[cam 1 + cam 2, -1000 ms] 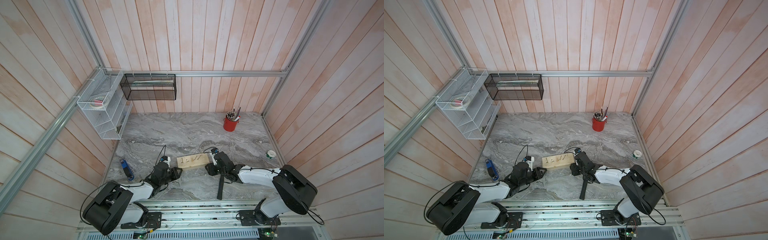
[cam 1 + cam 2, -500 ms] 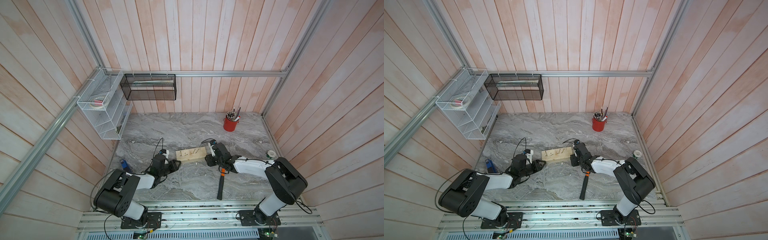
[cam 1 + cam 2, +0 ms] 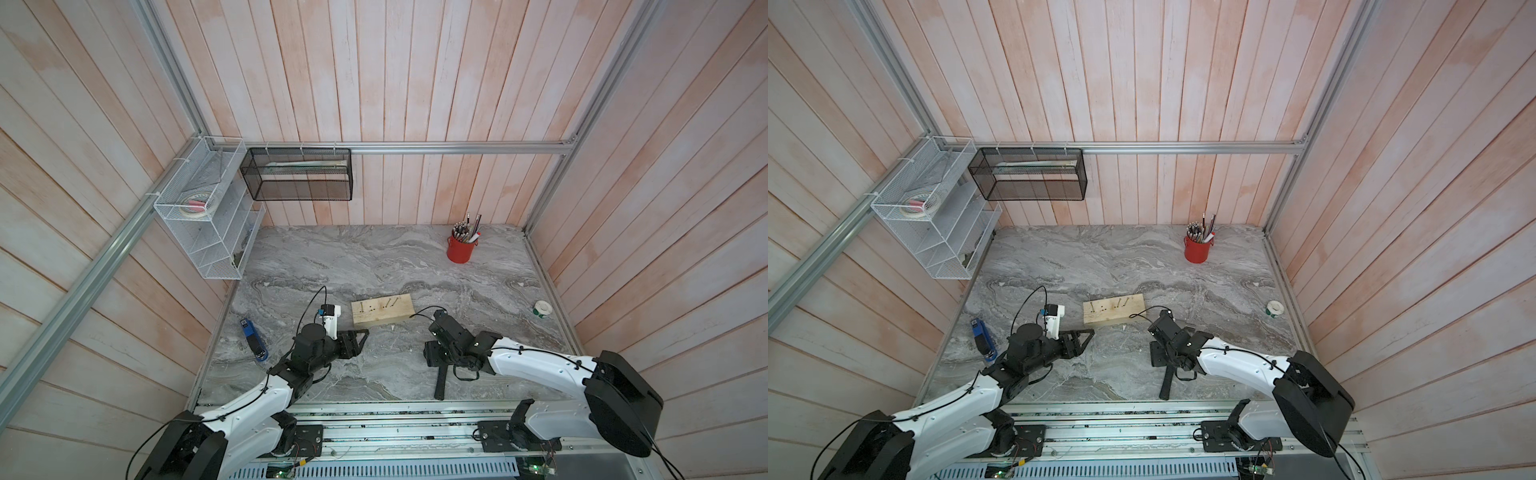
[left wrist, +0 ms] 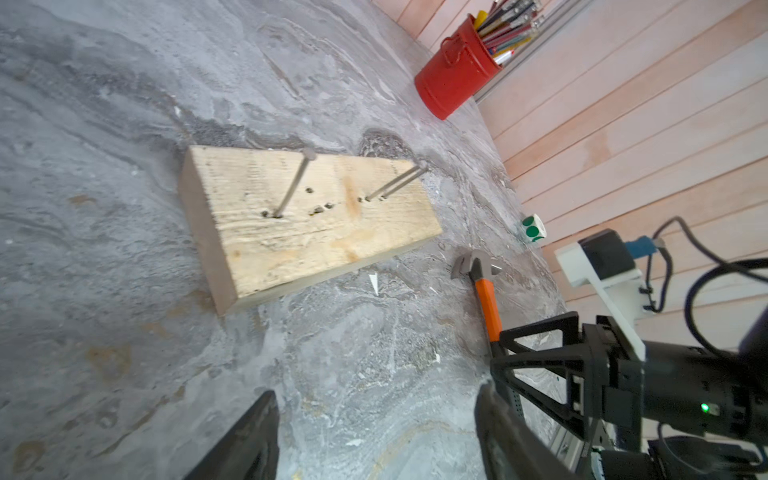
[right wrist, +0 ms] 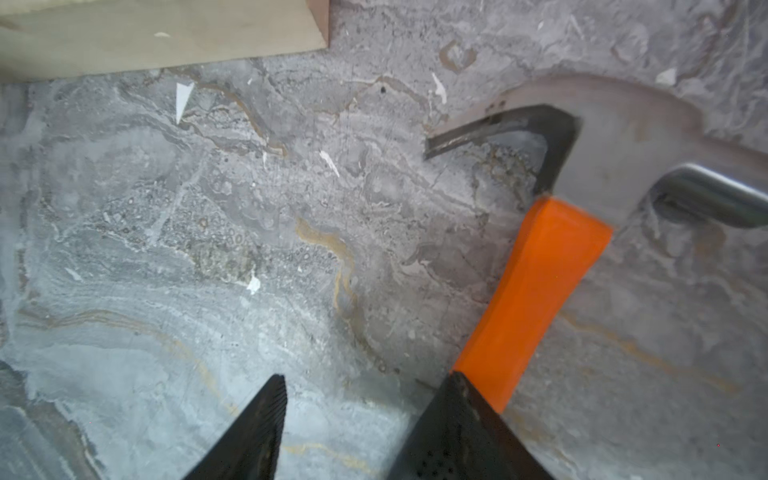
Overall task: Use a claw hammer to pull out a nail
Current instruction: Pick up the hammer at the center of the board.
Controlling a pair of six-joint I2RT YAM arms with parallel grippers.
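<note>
**Ana:** Grey marbled stone is the tabletop. What's the largest thing lying on it?

**Ben:** A pale wooden block, flat, about midway across and nearer the front rail than the back wall.

**Ana:** And the claw hammer?

**Ben:** It's flat on the stone to the robot's right of the block. The steel head points toward the block's end but lies apart from it, and the black handle runs back toward the front rail. Nothing grips it.

**Ana:** The right pincer, then?

**Ben:** Spread, low over the shaft where the orange meets the black. The wrist view shows the orange part passing beneath one finger, with the black handle running into the gap.

**Ana:** The left pincer?

**Ben:** Also spread and empty, aimed at the block from its other end, apart from it.

**Ana:** Smaller things?

**Ben:** A red tin of pencils near the back right corner, and a roll of green dot stickers by the right wall. Three nails stand leaning in the block, one alone and two close together, with empty holes between them.
</note>
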